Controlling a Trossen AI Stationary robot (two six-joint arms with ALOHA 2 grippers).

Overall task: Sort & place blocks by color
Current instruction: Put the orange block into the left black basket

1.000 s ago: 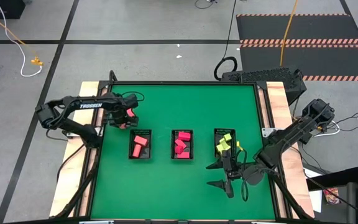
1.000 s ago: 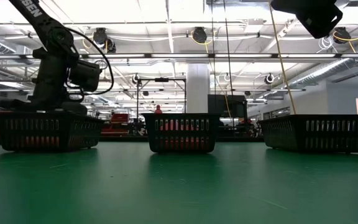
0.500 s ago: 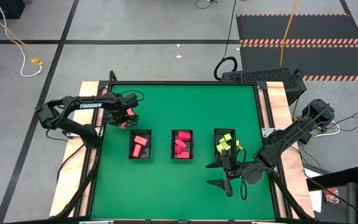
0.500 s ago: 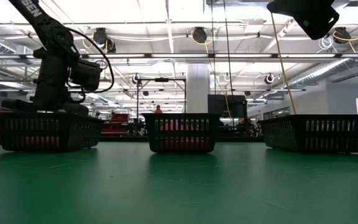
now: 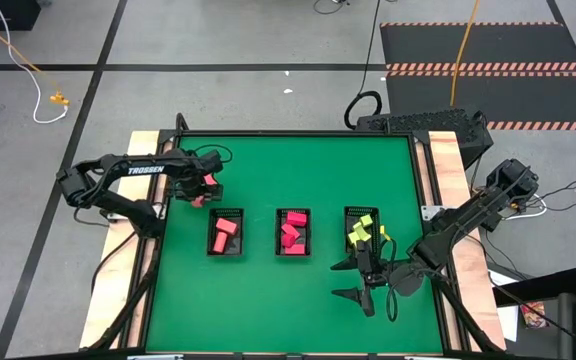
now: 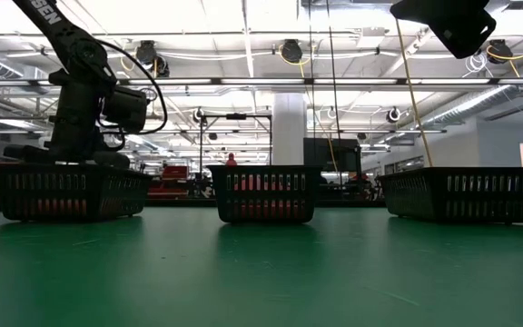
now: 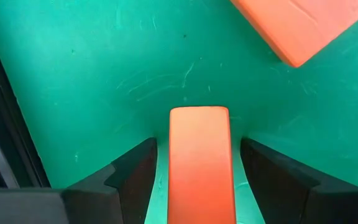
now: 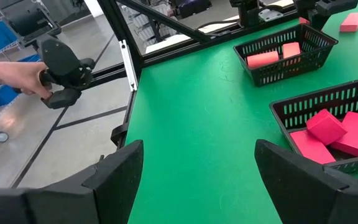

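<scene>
Green worktop [image 5: 268,300]. Three black mesh baskets [image 5: 292,232] in row: salmon, pink-red, yellow-green blocks [image 5: 360,229] inside. Left tool [image 7: 201,186] spread around salmon bar [image 7: 199,162] near far-left corner. Right tool [image 5: 356,279] agape, empty, near yellow-green basket.

1. The green table cover [image 7: 104,74] is matt, with fine pale scratches in the left wrist view.
2. The salmon-red rectangular bar [image 7: 199,165] between the left gripper [image 7: 199,180] fingers looks like smooth, matt solid plastic with rounded edges.
3. The dark left fingers [image 7: 132,180] look like matt moulded plastic.
4. The three black mesh baskets [image 8: 272,46] look like thin lattice plastic or wire; which one cannot be told.
5. The pink-red cubes [image 8: 325,126] have smooth, matt faces.
6. The pale side boards [image 5: 456,170] of the table look like bare wood.
7. The black frame rails [image 8: 166,25] look like semi-gloss metal.
</scene>
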